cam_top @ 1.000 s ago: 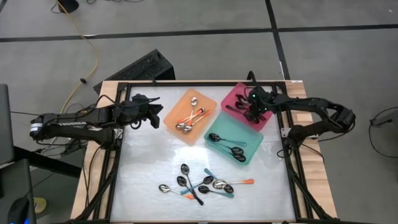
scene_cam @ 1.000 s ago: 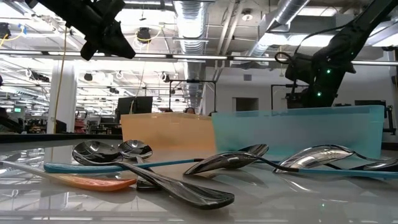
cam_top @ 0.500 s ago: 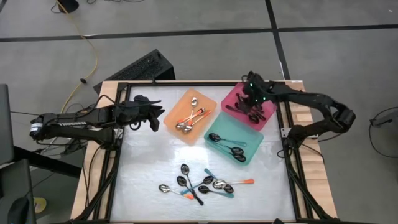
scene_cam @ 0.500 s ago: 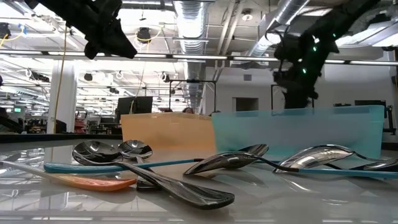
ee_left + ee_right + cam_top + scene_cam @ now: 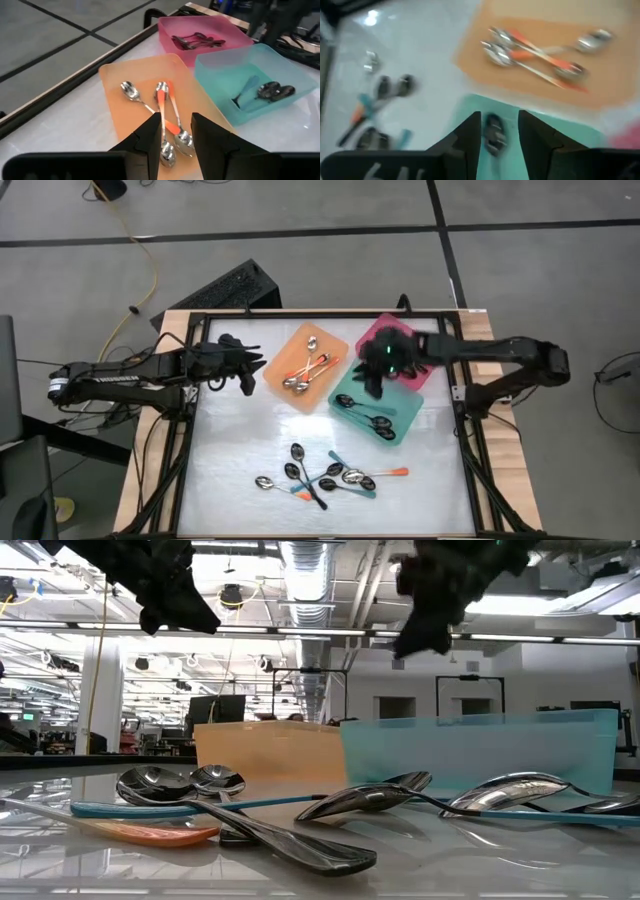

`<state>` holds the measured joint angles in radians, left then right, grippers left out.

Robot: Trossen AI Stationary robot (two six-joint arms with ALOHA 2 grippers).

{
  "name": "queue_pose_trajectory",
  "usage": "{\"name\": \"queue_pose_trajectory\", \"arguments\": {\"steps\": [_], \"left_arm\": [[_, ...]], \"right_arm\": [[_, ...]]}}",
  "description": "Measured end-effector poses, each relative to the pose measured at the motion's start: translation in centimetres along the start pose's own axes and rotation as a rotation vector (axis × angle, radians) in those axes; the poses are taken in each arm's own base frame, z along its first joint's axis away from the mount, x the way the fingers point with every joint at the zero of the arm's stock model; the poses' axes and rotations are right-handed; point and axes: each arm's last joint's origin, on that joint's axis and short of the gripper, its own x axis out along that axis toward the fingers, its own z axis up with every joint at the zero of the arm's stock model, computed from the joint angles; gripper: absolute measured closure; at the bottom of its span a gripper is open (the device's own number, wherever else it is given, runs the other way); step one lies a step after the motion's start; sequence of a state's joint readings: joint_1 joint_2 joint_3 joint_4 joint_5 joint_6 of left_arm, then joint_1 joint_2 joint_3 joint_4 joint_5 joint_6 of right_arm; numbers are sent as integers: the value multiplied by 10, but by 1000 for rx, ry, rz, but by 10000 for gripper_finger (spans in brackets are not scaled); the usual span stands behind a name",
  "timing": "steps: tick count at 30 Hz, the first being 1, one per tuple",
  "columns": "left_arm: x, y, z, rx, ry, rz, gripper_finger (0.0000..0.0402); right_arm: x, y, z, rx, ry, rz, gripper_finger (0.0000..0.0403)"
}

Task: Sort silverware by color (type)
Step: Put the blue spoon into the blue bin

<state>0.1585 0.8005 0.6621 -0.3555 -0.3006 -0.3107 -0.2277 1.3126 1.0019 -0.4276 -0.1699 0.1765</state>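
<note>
A loose pile of spoons (image 5: 330, 475) lies on the white table near its near edge: shiny ones with orange handles, dark ones with teal handles, and black ones. The low view shows the pile (image 5: 250, 805) close up. Orange-handled spoons (image 5: 165, 112) lie in the orange tray (image 5: 283, 382). Teal-handled spoons (image 5: 272, 91) lie in the teal tray (image 5: 400, 415), and black spoons (image 5: 197, 41) lie in the pink tray (image 5: 425, 372). My right gripper (image 5: 368, 375) hangs open and empty above the teal tray's far edge (image 5: 499, 116). My left gripper (image 5: 250, 370) waits open and empty left of the orange tray (image 5: 176, 117).
The three trays sit side by side in the table's far right part. A black metal frame (image 5: 195, 430) runs around the table top. Bare white table (image 5: 240, 430) lies between the left arm and the spoon pile. A big black box stands on the floor beyond the far edge.
My right gripper has swung from above the pink tray toward the table's left and near side, ending over the far edge of the teal tray and turning as it went. In the low view it has risen and crossed leftward.
</note>
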Motion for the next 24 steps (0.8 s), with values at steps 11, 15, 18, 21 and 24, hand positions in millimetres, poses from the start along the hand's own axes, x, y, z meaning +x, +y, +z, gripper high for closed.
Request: {"name": "queue_pose_trajectory", "arguments": {"steps": [11, 15, 18, 21, 24], "left_arm": [[0, 0, -2, 19, 27, -10, 310], [0, -1, -3, 20, 44, -49, 310], [0, -1, -5, 26, 71, -56, 310], [0, 0, -7, 30, 88, -62, 310], [0, -1, -8, 32, 102, -69, 310]], "right_arm": [[24, 112, -23, -45, -132, 54, 268], [40, 144, -27, -54, -133, 99, 268], [59, 167, -25, -92, -110, 127, 269], [81, 185, -23, -164, -64, 121, 269], [101, 197, -20, -242, -1, 96, 269]]}}
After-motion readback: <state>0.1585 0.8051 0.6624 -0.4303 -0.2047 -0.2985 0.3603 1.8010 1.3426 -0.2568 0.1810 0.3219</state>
